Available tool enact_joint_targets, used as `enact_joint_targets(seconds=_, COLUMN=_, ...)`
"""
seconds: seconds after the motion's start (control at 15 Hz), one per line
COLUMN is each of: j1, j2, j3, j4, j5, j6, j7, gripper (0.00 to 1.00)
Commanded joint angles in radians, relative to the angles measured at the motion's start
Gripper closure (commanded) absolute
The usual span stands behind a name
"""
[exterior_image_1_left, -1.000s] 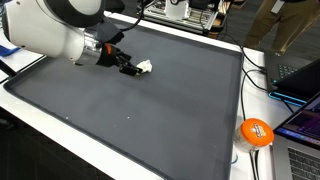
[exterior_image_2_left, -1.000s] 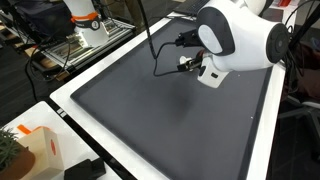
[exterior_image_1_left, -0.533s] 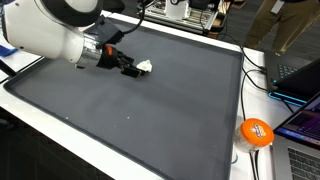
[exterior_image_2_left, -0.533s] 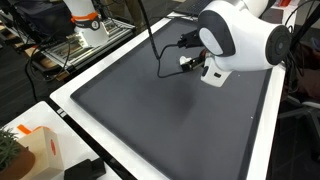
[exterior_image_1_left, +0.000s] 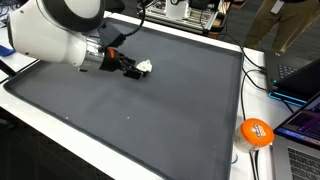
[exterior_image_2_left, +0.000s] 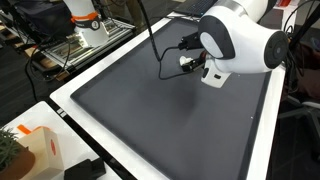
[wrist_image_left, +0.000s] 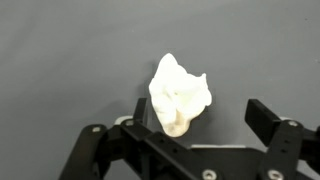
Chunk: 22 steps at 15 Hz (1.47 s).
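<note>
The hand (wrist_image_left: 203, 110) is staying wide open around the unmoved white wad (wrist_image_left: 178, 93) on the dark worktop (exterior_image_1_left: 150, 115); an orange-lidded jar (exterior_image_1_left: 256, 132) is sitting at its edge.

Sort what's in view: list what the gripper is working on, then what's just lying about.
In hand: gripper; white crumpled lump inside its open jaws; dark mat underneath.
Lying about: orange round thing; laptop; cardboard box.
</note>
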Motion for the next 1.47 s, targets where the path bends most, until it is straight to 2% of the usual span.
enact_joint_targets(seconds=0.0, j1=-0.01, j2=0.038, j3=0.009, j4=0.053, j5=0.01, j6=-0.03, j7=-0.002, gripper=0.0)
enact_joint_targets(seconds=0.4, j1=0.03, j2=-0.04, j3=-0.024, j4=-0.003, j5=-0.05, j6=0.037, j7=-0.007, gripper=0.0)
enact_joint_targets(seconds=0.53, j1=0.058, j2=-0.105, j3=-0.051, j4=-0.074, j5=-0.102, j6=0.081, j7=-0.004, gripper=0.0)
enact_joint_targets(seconds=0.8, j1=0.115, j2=-0.259, j3=-0.094, j4=-0.27, j5=-0.172, j6=0.302, j7=0.02, gripper=0.0)
enact_joint_targets(seconds=0.93, j1=0.131, j2=-0.319, j3=-0.096, j4=-0.35, j5=-0.191, j6=0.365, j7=0.051, gripper=0.0)
enact_joint_targets(seconds=1.4, j1=0.156, j2=-0.537, j3=-0.091, j4=-0.666, j5=-0.208, j6=0.361, j7=0.094, gripper=0.0)
